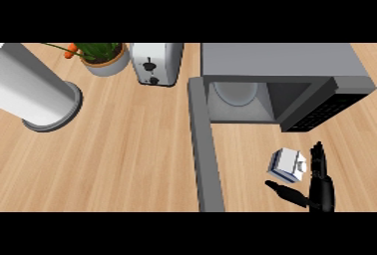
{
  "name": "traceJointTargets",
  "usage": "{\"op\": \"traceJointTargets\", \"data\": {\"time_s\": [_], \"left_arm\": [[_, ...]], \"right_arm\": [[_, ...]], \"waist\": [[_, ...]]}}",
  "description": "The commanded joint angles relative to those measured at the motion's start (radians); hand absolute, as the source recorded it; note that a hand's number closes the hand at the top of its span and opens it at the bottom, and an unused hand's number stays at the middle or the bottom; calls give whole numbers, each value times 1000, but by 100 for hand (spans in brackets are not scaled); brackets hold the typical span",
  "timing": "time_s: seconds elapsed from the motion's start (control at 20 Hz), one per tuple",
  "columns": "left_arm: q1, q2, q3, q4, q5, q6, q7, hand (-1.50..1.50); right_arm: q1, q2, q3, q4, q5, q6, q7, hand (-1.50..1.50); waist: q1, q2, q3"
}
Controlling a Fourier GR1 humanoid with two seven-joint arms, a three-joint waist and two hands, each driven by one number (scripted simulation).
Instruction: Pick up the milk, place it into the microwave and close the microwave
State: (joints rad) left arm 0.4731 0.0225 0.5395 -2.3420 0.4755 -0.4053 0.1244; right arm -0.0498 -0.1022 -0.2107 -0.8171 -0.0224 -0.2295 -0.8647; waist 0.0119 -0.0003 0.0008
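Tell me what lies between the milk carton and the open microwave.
Nothing: in the head view only bare wooden counter separates the milk carton from the microwave.

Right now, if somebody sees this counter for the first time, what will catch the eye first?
Probably the grey microwave at the upper right, its door swung wide open toward the viewer. Just in front of it, the right hand is open beside the small milk carton on the wooden counter. At the left stands a big white cylinder.
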Motion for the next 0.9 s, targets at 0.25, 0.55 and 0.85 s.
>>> {"op": "traceJointTargets", "data": {"time_s": [0.25, 0.55, 0.85], "left_arm": [[31, -9, 2, -49, 51, -34, -33, -150], [27, 6, 26, -52, 100, -14, -17, -150], [58, -2, 19, -7, 85, -81, -56, -150]], "right_arm": [[-164, -21, -27, 294, 12, 70, -202, 150], [-242, -63, -44, 354, 40, 54, -295, 150], [-366, -88, 21, 376, 77, 182, -243, 150]], "waist": [[8, 2, 1], [11, 4, 2], [19, 3, 1]]}}
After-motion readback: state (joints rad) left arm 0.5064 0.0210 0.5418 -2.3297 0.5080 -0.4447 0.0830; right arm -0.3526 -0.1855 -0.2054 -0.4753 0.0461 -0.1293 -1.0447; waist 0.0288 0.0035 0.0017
